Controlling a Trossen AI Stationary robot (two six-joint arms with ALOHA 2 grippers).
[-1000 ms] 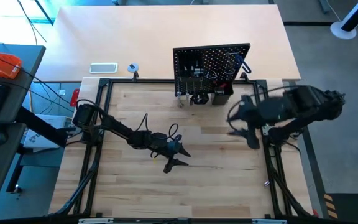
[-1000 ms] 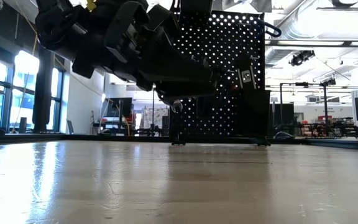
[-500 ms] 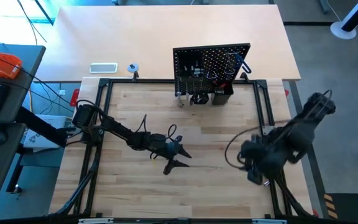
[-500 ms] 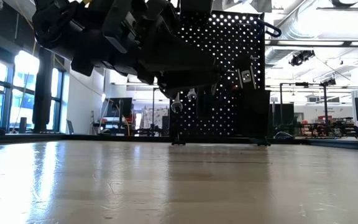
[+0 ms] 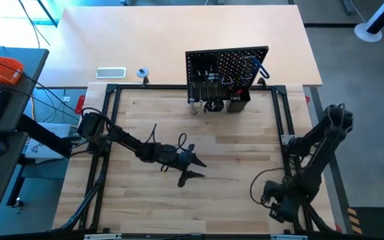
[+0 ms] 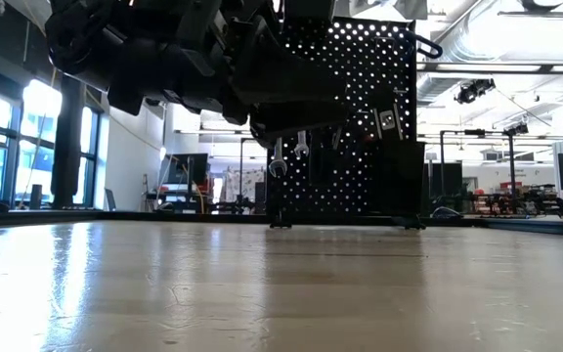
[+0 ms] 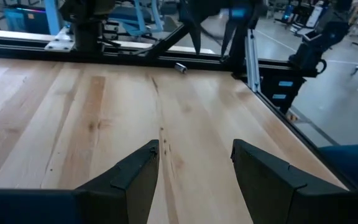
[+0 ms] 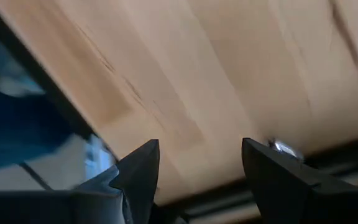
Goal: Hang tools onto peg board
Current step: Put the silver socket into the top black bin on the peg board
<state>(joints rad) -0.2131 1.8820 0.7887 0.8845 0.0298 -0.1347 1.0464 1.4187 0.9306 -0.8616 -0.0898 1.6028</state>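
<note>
Tools hang on the peg board at the tabletop's far edge. Right hand, open and empty, has swung from near the board to the near right corner; left hand hovers mid-table, open and empty, suggesting the hanging is done.

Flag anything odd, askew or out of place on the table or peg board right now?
Only a small silver piece lying by the frame rail stands out. The peg board stands upright at the table's far edge with tools hanging on it. Both pincers are open and empty: left pincer mid-table, right pincer at the near right corner.
</note>
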